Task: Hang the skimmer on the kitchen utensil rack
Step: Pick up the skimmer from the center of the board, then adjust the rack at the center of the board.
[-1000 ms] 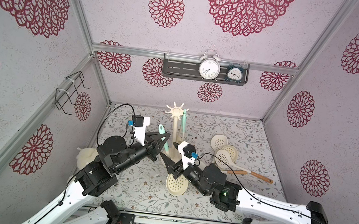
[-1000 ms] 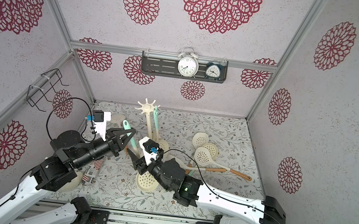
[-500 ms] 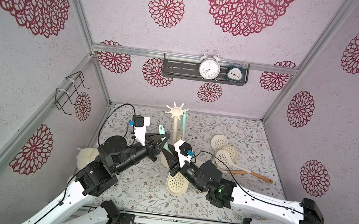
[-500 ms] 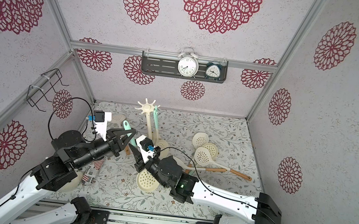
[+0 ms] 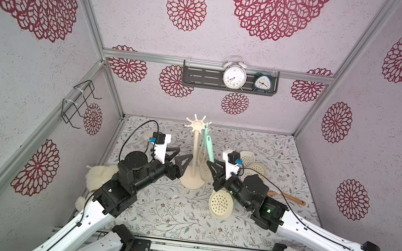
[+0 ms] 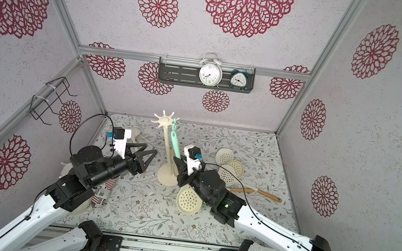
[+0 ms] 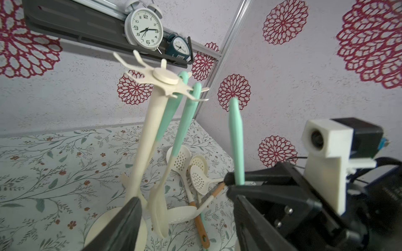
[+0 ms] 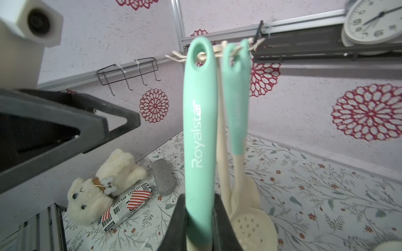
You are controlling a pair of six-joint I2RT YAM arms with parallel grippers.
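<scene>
Gripping skimmer [image 8: 200,130]: right claw [image 8: 200,208] | left claw [image 5: 184,153] open beside kitchen utensil rack [image 5: 195,154] | handle tip [image 7: 233,102] apart from hooks [image 7: 165,79]

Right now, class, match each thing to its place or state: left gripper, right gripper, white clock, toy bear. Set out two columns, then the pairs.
Things:
1. left gripper
2. right gripper
3. white clock
4. toy bear

Places or states:
A. on the grey shelf
B. open
C. lying on the table
D. shut on the skimmer handle

Pairs: 1-B, 2-D, 3-A, 4-C.
</scene>
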